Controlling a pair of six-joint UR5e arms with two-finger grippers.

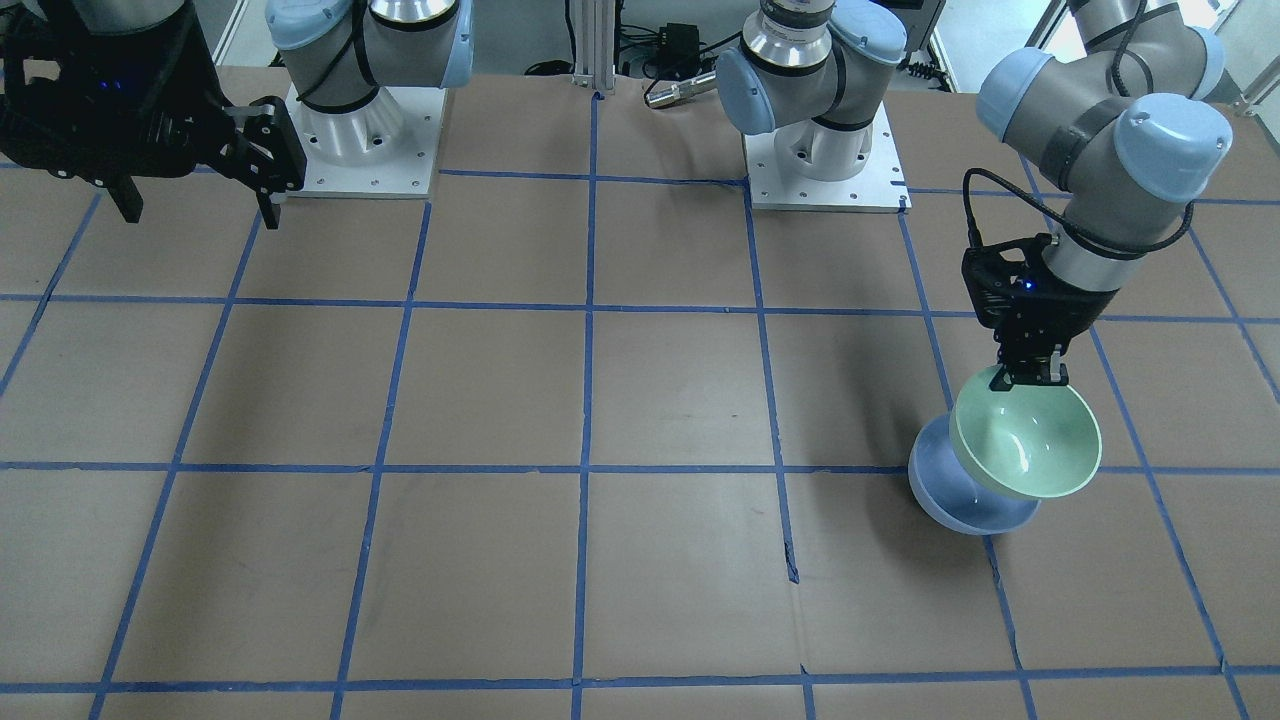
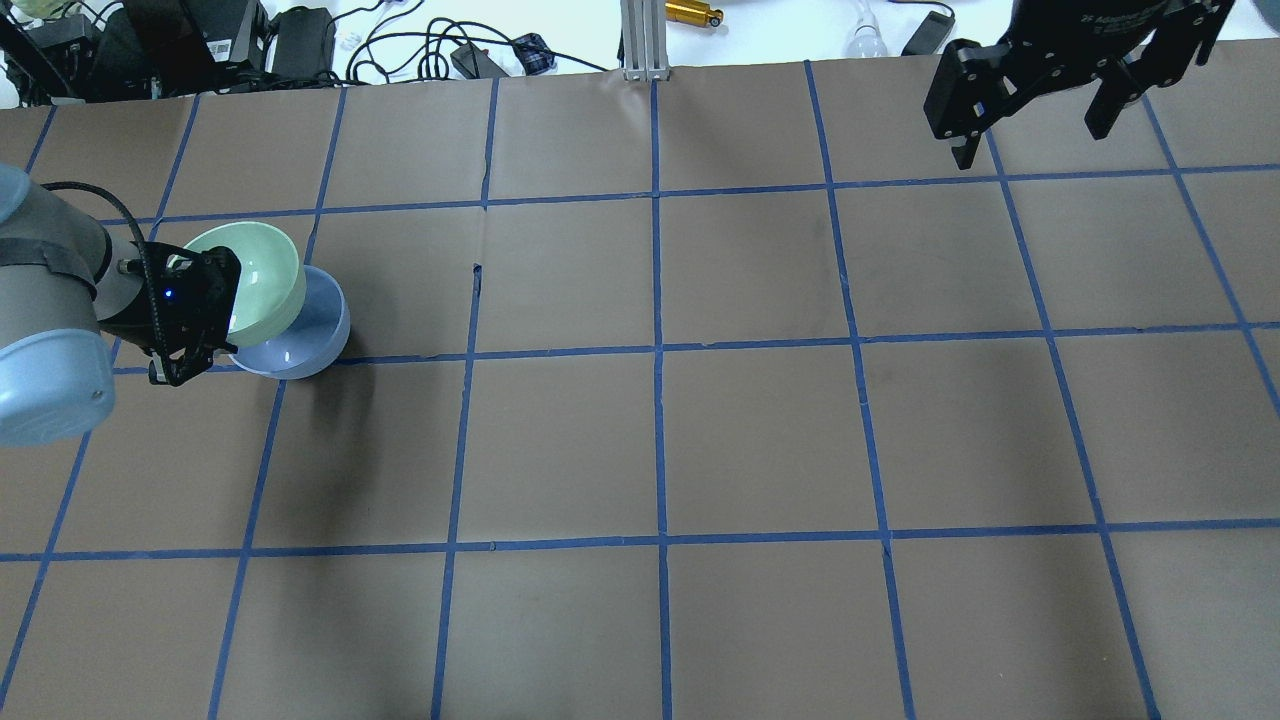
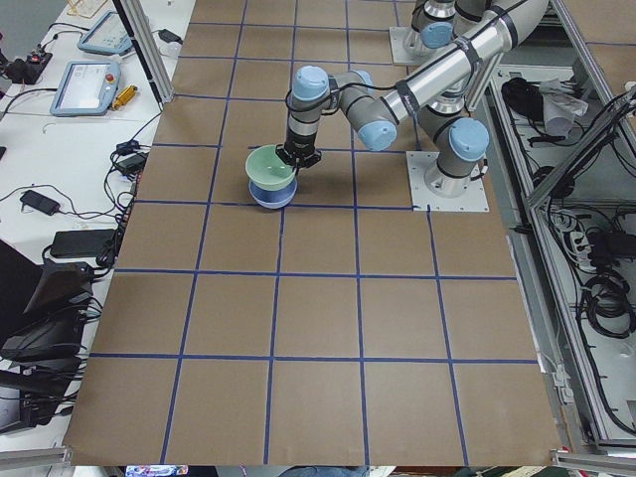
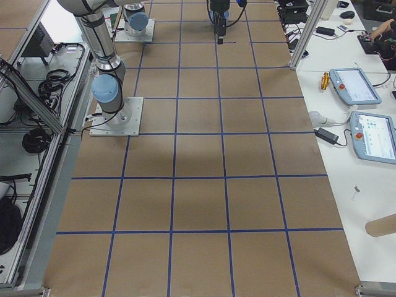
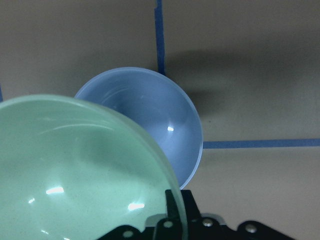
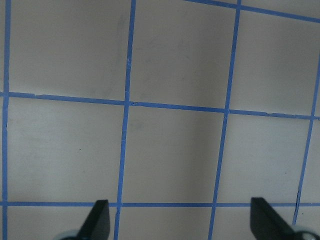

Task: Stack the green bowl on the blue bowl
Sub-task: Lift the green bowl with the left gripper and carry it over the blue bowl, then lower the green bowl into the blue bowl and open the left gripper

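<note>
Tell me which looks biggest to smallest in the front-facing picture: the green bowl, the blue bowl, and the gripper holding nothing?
1. The right gripper: biggest, though it is likely nearer the camera.
2. The green bowl.
3. The blue bowl: shows least, but the green bowl covers part of it, so they may match.

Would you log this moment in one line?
left gripper: shut on green bowl, tilted over blue bowl | right gripper: open, away
</note>
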